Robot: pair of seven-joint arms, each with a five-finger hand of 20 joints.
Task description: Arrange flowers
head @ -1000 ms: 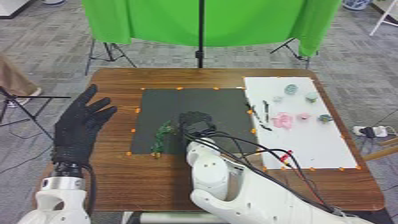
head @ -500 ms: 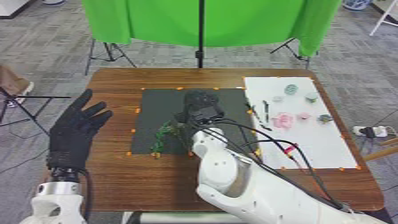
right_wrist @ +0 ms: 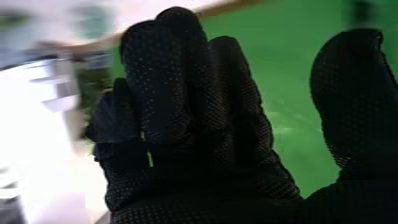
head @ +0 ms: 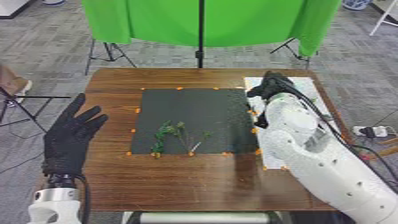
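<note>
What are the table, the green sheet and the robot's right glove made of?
The table looks like wood, or a wood-look top, with a soft shine: see its streaky brown grain. The green sheet seems to be matt cloth, hanging in folds. The right hand's black glove looks like textured fabric, covered in tiny dots.

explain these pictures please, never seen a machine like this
It's a robot with two white arms ending in black gloves. One picture looks down from its head; the other comes from a camera on its right wrist, showing that glove close up. On the brown table lie a dark mat with green sprigs on it and, beside it, a white sheet. The right hand is over the sheet, the left hand left of the mat. Both look empty.
</note>
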